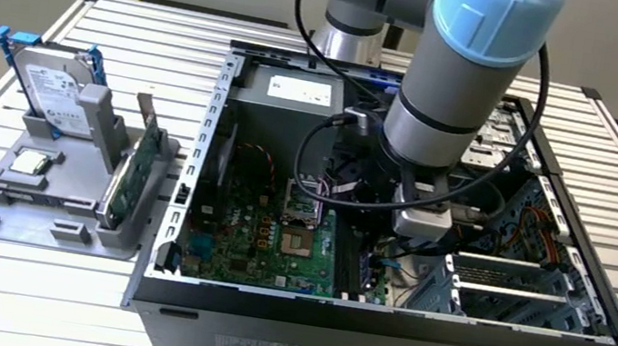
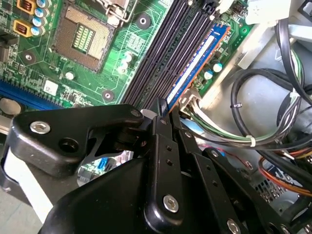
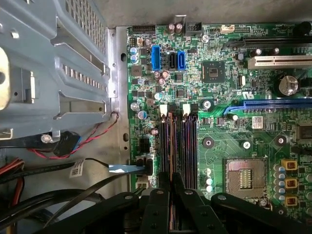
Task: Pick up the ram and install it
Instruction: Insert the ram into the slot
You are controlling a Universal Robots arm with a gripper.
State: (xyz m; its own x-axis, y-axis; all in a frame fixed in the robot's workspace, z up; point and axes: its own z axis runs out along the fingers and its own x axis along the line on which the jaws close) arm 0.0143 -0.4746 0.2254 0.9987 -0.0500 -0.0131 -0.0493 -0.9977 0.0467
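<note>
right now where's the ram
The ram stands on edge in the memory slots beside the CPU socket, inside the computer case, just ahead of the gripper.

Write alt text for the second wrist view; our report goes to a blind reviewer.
The black gripper is closed at the near end of the ram, which stands on edge in the outermost black memory slot of a green motherboard. An empty processor socket lies beyond the slots, and bundled cables run beside the board.

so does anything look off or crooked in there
Nothing stands out. The ram stands on edge in line with the slots, at the one nearest the cables, with the gripper closed at its end. No damage shows on the motherboard.
</note>
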